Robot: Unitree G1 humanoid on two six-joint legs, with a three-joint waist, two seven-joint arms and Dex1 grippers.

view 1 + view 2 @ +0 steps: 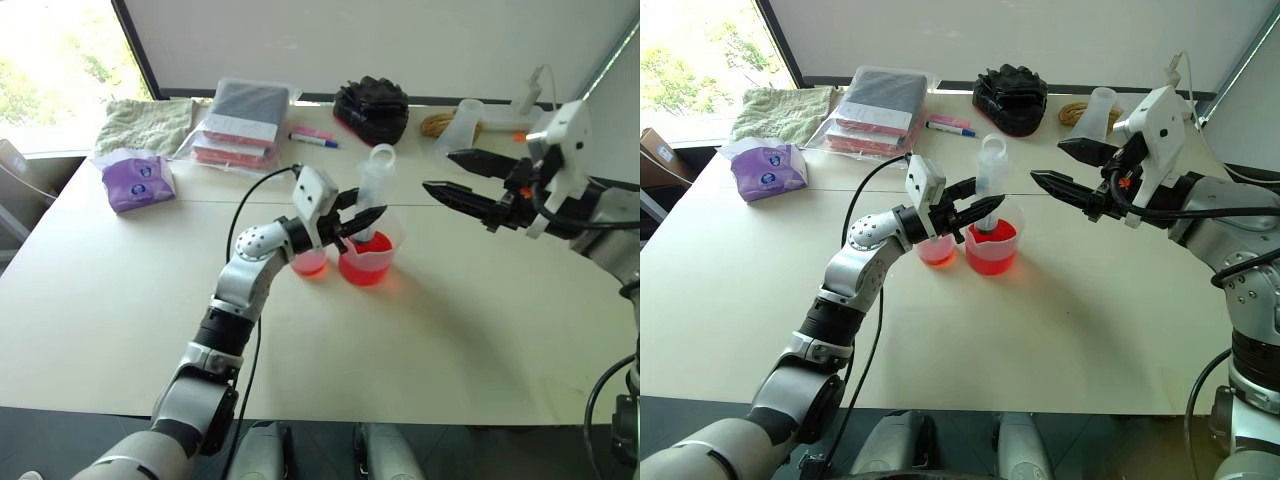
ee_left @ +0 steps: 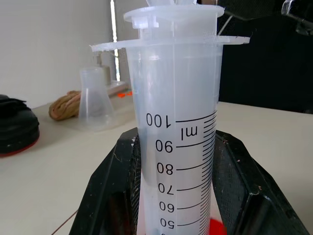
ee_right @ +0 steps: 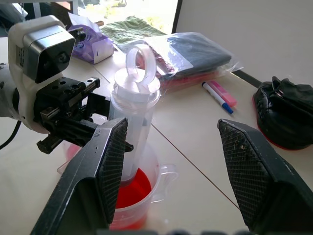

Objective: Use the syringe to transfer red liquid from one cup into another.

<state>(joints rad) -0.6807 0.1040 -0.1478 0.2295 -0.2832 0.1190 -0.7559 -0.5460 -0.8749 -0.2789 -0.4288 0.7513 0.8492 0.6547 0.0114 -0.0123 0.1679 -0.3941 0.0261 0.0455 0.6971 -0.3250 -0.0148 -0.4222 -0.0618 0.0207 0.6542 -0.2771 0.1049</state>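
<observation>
The syringe (image 1: 374,195) stands upright with its lower end inside the larger spouted cup (image 1: 366,262), which holds red liquid (image 3: 134,183). My left gripper (image 1: 365,220) is shut on the syringe barrel (image 2: 178,122), with a black finger (image 2: 112,196) on each side. The barrel looks clear above the 50 mark, and the plunger ring (image 3: 139,58) sits low at the top. The smaller cup (image 1: 309,263), tinted red, stands just left of the larger one. My right gripper (image 1: 438,170) hangs open to the right of the syringe, above the table, with nothing between its fingers.
Along the back of the table lie a purple tissue pack (image 1: 138,180), a green towel (image 1: 145,122), bagged items (image 1: 240,120), a marker pen (image 1: 313,140), a black bundle (image 1: 372,108), a cloudy tapered cup (image 1: 458,125) and a rope coil (image 1: 437,124).
</observation>
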